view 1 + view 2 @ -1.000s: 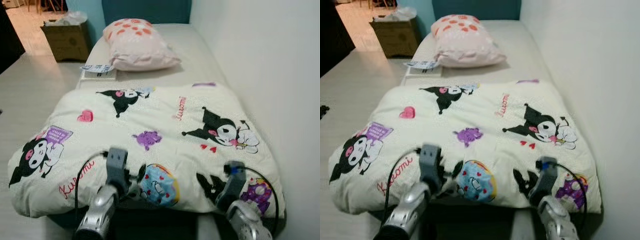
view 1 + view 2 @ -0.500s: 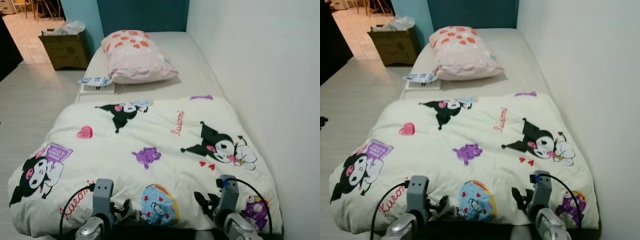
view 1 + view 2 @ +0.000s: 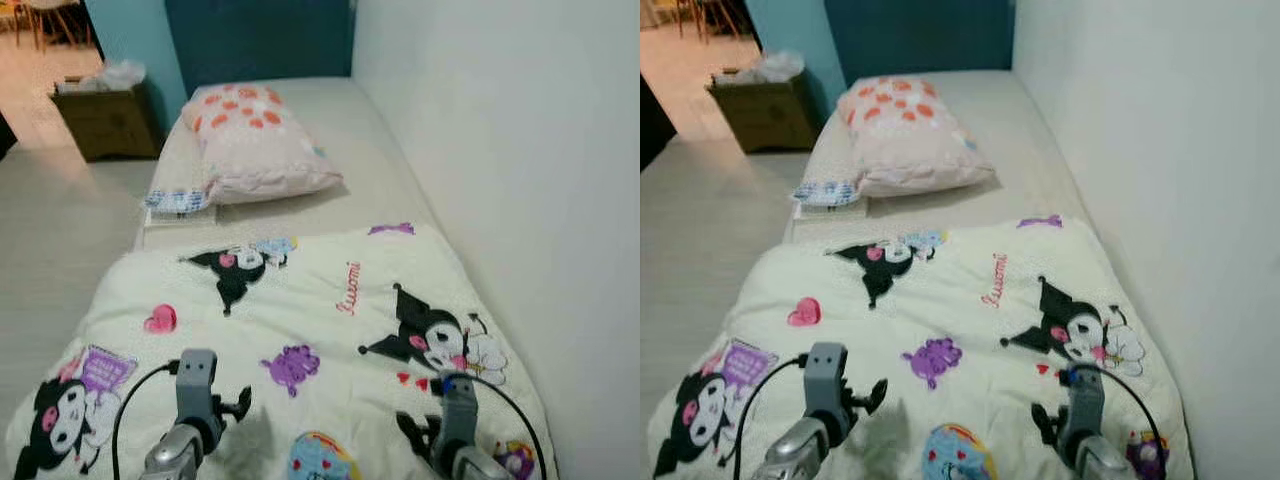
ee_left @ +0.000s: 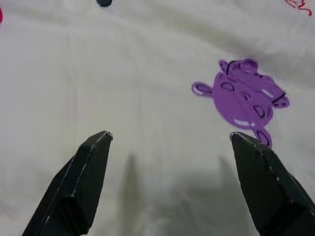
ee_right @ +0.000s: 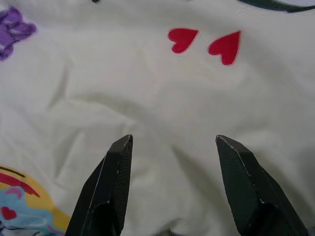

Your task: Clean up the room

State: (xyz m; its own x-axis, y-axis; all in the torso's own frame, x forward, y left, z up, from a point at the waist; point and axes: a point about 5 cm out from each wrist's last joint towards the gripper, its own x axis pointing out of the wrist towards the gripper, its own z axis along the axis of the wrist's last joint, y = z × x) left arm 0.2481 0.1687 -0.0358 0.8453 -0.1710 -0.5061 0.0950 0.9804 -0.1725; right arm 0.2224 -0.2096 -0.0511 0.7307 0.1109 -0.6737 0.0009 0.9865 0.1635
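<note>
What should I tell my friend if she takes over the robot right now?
Left gripper: open, empty, above the cartoon blanket near a purple print.
Right gripper: open, empty, above the blanket near two red hearts.
The blanket covers the near half of the bed; the spotted pillow lies at the head, a flat packet beside it.
Done: blanket laid out.
Left: likely the packet and cardboard box on the floor.

Spread left gripper (image 4: 170,137) over blanket (image 4: 147,64)
</note>
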